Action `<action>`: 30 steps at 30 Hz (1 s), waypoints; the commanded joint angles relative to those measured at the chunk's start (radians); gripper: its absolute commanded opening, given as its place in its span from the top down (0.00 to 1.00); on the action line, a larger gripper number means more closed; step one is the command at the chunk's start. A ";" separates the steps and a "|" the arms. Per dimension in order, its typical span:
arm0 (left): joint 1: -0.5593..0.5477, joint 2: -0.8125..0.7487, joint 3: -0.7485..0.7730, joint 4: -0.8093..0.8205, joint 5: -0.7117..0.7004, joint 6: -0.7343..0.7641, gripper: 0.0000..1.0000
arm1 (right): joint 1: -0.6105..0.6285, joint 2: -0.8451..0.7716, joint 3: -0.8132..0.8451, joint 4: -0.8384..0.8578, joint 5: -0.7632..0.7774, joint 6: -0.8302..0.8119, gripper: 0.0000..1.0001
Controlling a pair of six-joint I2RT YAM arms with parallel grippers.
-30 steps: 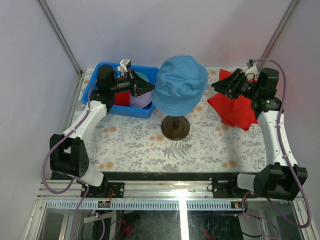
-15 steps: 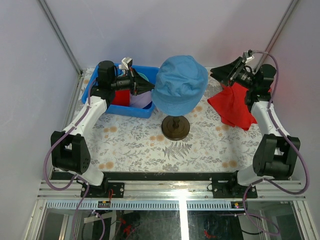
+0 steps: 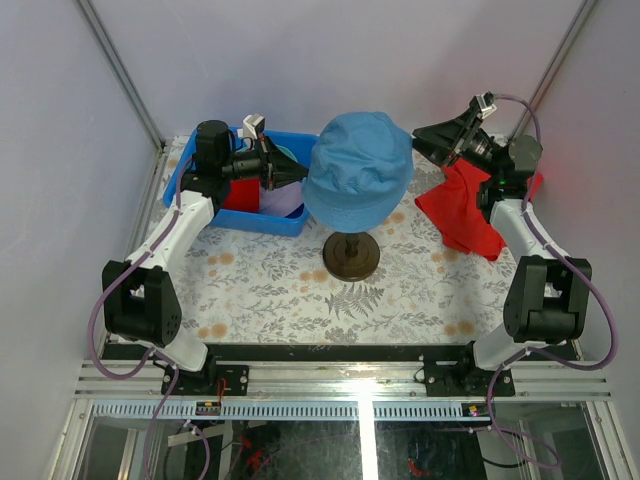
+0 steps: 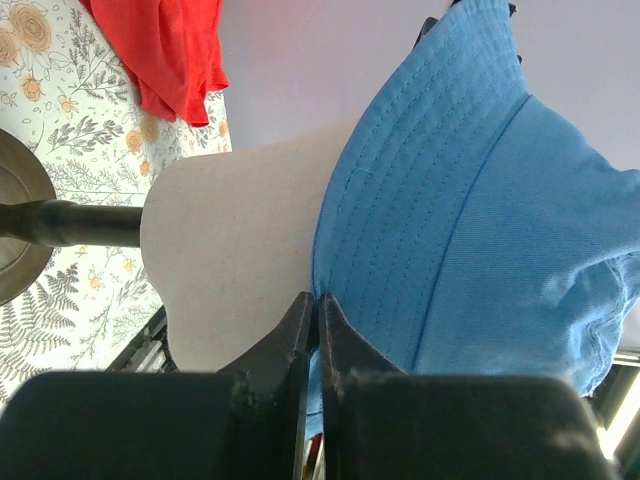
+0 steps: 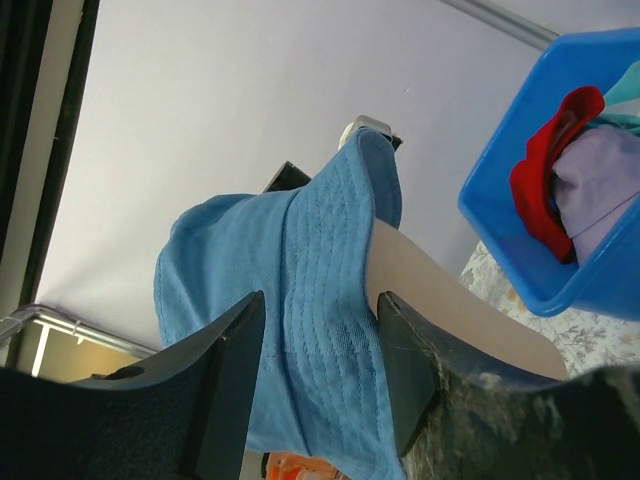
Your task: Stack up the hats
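The blue hat (image 3: 360, 170) sits on the beige mannequin head (image 4: 230, 250) at mid-table. My left gripper (image 3: 303, 175) is shut on the left brim of the blue hat (image 4: 470, 200), with blue cloth pinched between its tips (image 4: 315, 300). At the hat's right side my right gripper (image 3: 420, 135) is open, and the brim of the blue hat (image 5: 320, 300) lies in the gap between its fingers (image 5: 240, 340). A red hat (image 5: 545, 170), a lilac hat (image 5: 600, 180) and a teal hat (image 5: 625, 90) lie in the blue bin (image 3: 205, 190).
A crumpled red cloth (image 3: 470, 215) lies at the right, under my right arm. The head's dark round stand (image 3: 350, 255) is on the flowered tablecloth. The bin stands at the back left, close behind my left gripper.
My right arm has risen from above the red cloth and swung up and left to the hat's brim, its jaws opening a little wider. The left gripper has stayed on the brim.
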 commanded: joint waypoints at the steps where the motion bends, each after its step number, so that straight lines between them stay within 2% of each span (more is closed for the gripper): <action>1: 0.005 0.031 0.000 -0.054 -0.023 0.027 1.00 | 0.035 -0.002 0.026 0.121 -0.017 0.072 0.44; 12: 0.005 0.029 -0.007 -0.046 -0.021 0.021 1.00 | 0.038 -0.021 0.015 0.012 -0.029 -0.020 0.44; 16: 0.004 0.028 -0.009 -0.039 -0.022 0.015 1.00 | 0.044 -0.015 0.044 -0.018 -0.037 -0.042 0.47; 18: 0.003 0.028 -0.012 -0.037 -0.022 0.012 1.00 | 0.053 -0.011 0.055 -0.024 -0.042 -0.044 0.54; 21: 0.004 0.028 -0.016 -0.026 -0.024 0.005 1.00 | 0.061 -0.013 0.052 -0.027 -0.042 -0.044 0.77; 25: 0.004 0.032 -0.021 -0.017 -0.024 -0.001 1.00 | 0.062 -0.027 0.006 -0.015 -0.042 -0.041 0.99; 30: 0.003 0.034 -0.024 -0.017 -0.021 0.000 1.00 | 0.062 -0.049 -0.102 -0.027 -0.030 -0.073 1.00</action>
